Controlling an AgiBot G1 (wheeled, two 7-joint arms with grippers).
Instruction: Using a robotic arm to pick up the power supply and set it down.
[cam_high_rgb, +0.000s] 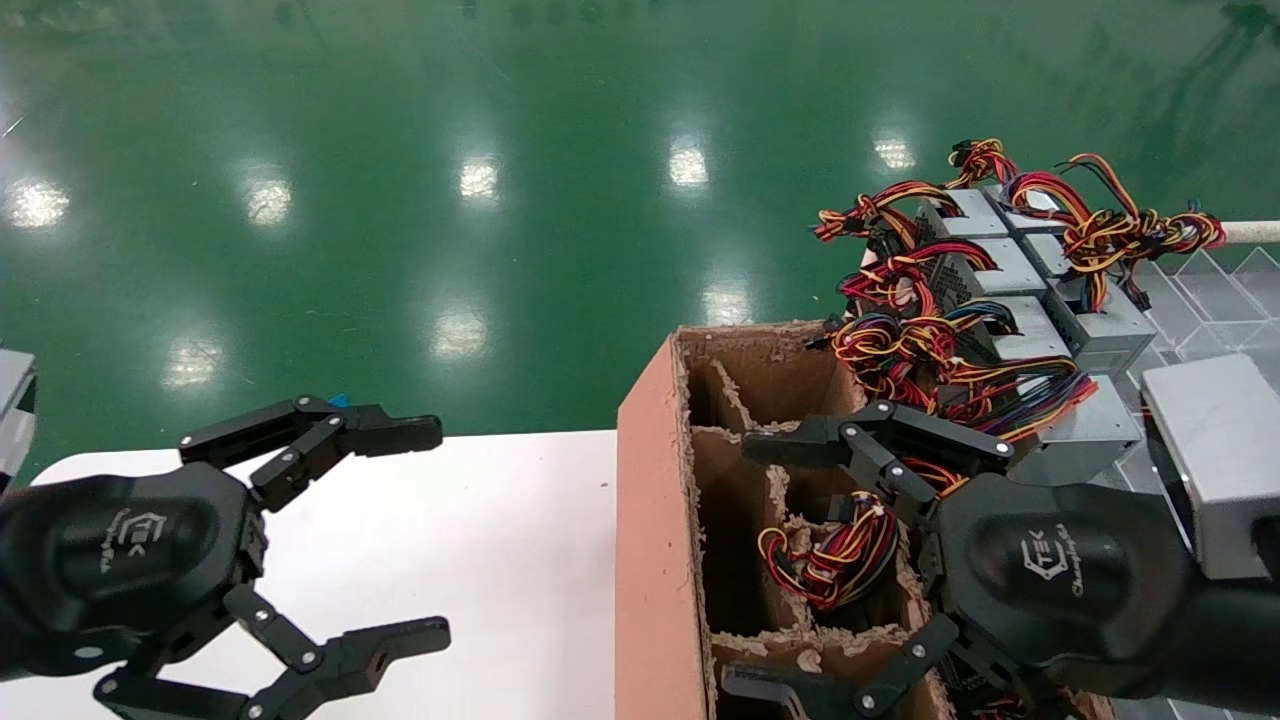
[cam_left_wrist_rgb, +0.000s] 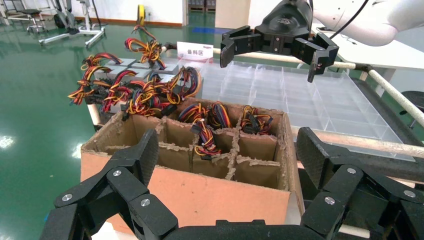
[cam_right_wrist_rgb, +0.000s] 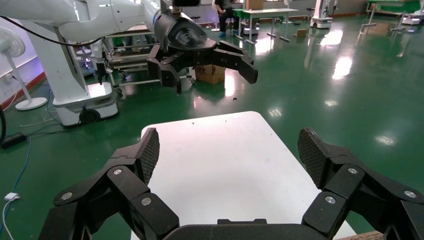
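Right gripper: hanging wide open, empty, over the cardboard box. Left gripper: spreading wide above the white table. Power supplies: lying stacked just beyond the box.

The left gripper spreads its fingers wide before the brown cardboard divided box, whose compartments hold coloured wire bundles. Grey power supplies lie beyond it. The right gripper hangs open above clear trays.
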